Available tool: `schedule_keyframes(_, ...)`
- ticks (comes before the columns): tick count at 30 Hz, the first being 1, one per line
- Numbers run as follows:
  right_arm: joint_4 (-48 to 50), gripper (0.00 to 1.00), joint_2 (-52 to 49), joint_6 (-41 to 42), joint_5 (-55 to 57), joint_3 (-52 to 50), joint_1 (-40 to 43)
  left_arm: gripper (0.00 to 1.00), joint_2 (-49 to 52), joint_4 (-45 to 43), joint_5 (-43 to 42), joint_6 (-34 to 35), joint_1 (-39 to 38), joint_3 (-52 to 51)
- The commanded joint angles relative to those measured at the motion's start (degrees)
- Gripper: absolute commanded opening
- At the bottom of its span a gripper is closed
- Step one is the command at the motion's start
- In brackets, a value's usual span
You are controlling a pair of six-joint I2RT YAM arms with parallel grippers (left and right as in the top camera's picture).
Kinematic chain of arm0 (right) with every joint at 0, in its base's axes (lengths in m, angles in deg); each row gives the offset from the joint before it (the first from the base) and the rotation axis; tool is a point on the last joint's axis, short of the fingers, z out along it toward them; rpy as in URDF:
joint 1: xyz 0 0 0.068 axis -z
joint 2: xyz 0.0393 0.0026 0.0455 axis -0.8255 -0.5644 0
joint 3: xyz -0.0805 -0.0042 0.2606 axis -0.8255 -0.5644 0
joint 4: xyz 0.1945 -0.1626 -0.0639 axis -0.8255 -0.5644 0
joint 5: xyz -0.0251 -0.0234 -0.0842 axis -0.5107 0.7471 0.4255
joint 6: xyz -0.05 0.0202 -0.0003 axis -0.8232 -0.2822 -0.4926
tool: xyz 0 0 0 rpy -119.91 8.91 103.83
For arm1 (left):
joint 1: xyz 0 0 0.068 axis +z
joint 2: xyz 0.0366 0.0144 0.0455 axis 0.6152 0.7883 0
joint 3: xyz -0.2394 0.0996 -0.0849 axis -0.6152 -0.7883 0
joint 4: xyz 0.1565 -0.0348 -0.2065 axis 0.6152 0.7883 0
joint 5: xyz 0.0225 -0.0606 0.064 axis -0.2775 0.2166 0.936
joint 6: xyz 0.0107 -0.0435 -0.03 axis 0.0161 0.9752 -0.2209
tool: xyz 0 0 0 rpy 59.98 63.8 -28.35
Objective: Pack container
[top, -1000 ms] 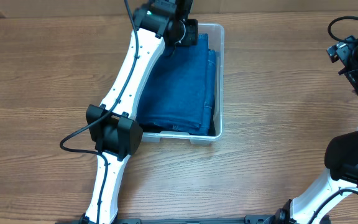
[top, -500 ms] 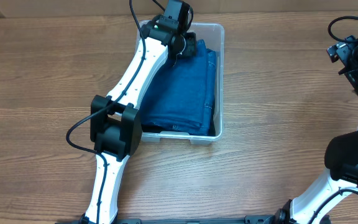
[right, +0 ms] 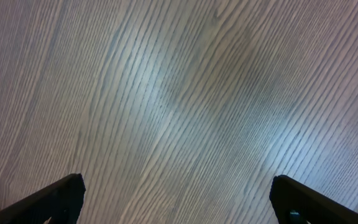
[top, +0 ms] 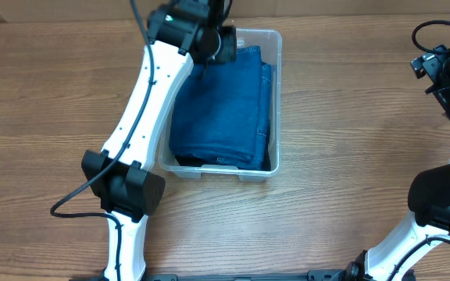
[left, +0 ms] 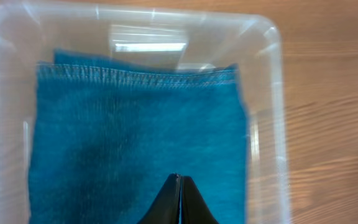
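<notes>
Left gripper (left: 179, 182) jaws closed, empty, above cloth (top: 225, 101) in container (top: 277, 94); right gripper (right: 178, 186) jaws spread over counter (top: 350, 117). Risk: snagging cloth, dragging it out.

Directly below my left gripper (left: 180, 186) the folded cloth (left: 135, 137) lies in the container (left: 266, 93), which sits on the bench (left: 328, 124). My right gripper (right: 176, 193) hangs well apart to its right, bench beneath it.

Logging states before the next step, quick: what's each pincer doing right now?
Left pincer: closed, empty, over the blue cloth.
Right pincer: open, empty, over the table.
</notes>
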Motion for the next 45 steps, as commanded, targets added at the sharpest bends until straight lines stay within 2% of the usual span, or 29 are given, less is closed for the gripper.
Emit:
schedule_keyframes(1, 0.04, 1.0, 1.46, 0.2, 0.11, 0.07, -0.17, 0.04, 1.27, -7.04, 1.46, -0.83, 0.11, -11.54)
schedule_keyframes(4, 0.04, 1.0, 1.46, 0.22, 0.11, 0.07, -0.17, 0.04, 1.27, -17.18, 1.46, -0.81, 0.33, -20.06)
schedule_keyframes(8, 0.02, 1.0, 1.46, 0.2, 0.11, 0.07, -0.17, 0.04, 1.27, -22.88, 1.42, -0.83, 0.2, -27.1)
schedule_keyframes(12, 0.04, 1.0, 1.46, 0.22, 0.11, 0.07, -0.17, 0.04, 0.98, -22.86, 1.44, -0.87, 0.22, -27.78)
schedule_keyframes(18, 0.04, 1.0, 1.46, 0.22, 0.11, 0.07, -0.17, 0.04, -4.02, -23.58, 1.46, -1.27, -0.09, -19.61)
schedule_keyframes(21, 0.02, 1.0, 1.46, 0.2, 0.11, 0.07, -0.17, 0.04, -5.14, -25.11, 1.46, -1.25, -0.2, -19.54)
schedule_keyframes(31, 0.02, 1.0, 1.46, 0.22, 0.11, 0.07, -0.17, 0.04, 7.65, -20.68, 0.13, -0.11, -1.53, -19.63)
schedule_keyframes(34, 0.02, 1.0, 1.46, 0.2, 0.11, 0.07, -0.17, 0.04, 8.33, -21.03, 0.2, -0.17, -2.1, -19.63)
schedule_keyframes(39, 0.02, 1.0, 1.46, 0.22, 0.11, 0.07, -0.17, 0.04, 5.38, -22.08, 0.42, -0.44, -1.84, -18.32)
schedule_keyframes(42, 0.04, 1.0, 1.46, 0.2, 0.11, 0.07, -0.17, 0.05, -2.16, -22.82, 3.48, -0.83, -1.81, -17.59)
schedule_keyframes(43, 0.04, 1.0, 1.46, 0.2, 0.11, 0.07, -0.17, 0.25, -6.08, -22.51, 5.27, -1.09, -1.81, -17.59)
schedule_keyframes(44, 0.04, 1.0, 1.46, 0.2, 0.11, 0.07, -0.17, 0.55, -8.26, -22.27, 5.27, -1.75, -1.81, -17.59)
schedule_keyframes(45, 0.02, 1.0, 1.46, 0.22, 0.11, 0.07, -0.17, 0.66, -10.88, -21.81, 5.27, -1.7, -1.81, -17.59)
